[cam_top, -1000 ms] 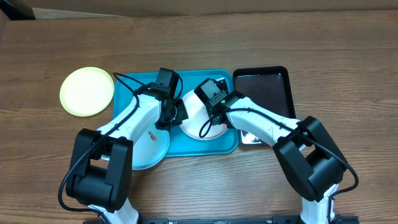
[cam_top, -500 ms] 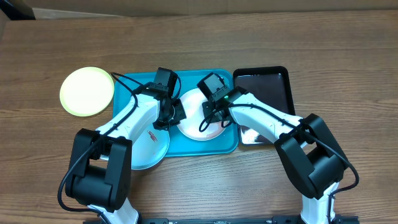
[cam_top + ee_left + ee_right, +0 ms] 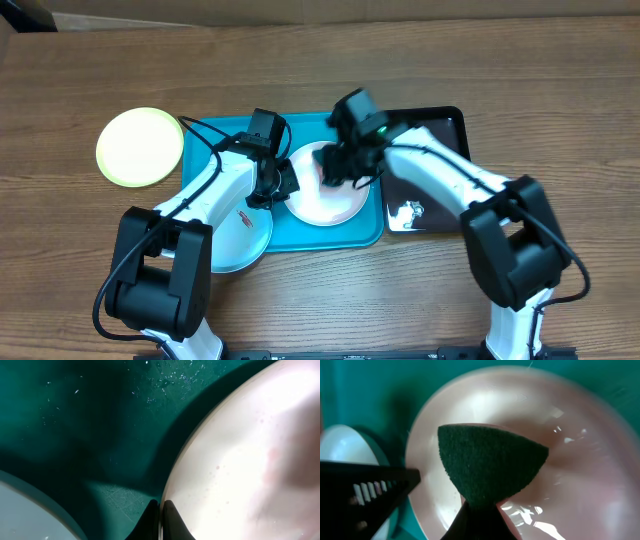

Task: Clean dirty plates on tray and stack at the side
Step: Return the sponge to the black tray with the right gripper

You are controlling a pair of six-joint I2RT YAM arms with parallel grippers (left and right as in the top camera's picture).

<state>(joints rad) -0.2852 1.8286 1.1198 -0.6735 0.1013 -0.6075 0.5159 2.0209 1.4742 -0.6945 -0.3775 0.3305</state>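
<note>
The white plate (image 3: 325,205) lies in the turquoise tray (image 3: 310,128); faint reddish specks show on it (image 3: 240,460). My left gripper (image 3: 275,187) is shut on the plate's left rim, its jaws (image 3: 160,521) pinching the edge. My right gripper (image 3: 338,165) is shut on a dark green scouring pad (image 3: 490,462), held over the far part of the white plate (image 3: 580,475). The light blue plate (image 3: 245,250) sits at the tray's front left corner, partly under my left arm. The yellow-green plate (image 3: 140,147) rests on the table left of the tray.
A glossy black tray (image 3: 430,140) stands against the turquoise tray's right side, under my right arm. My left gripper's black body (image 3: 365,490) shows close beside the pad in the right wrist view. Wooden tabletop surrounds the trays.
My right gripper has swept the pad leftward over the plate. The left gripper has kept its hold on the rim.
</note>
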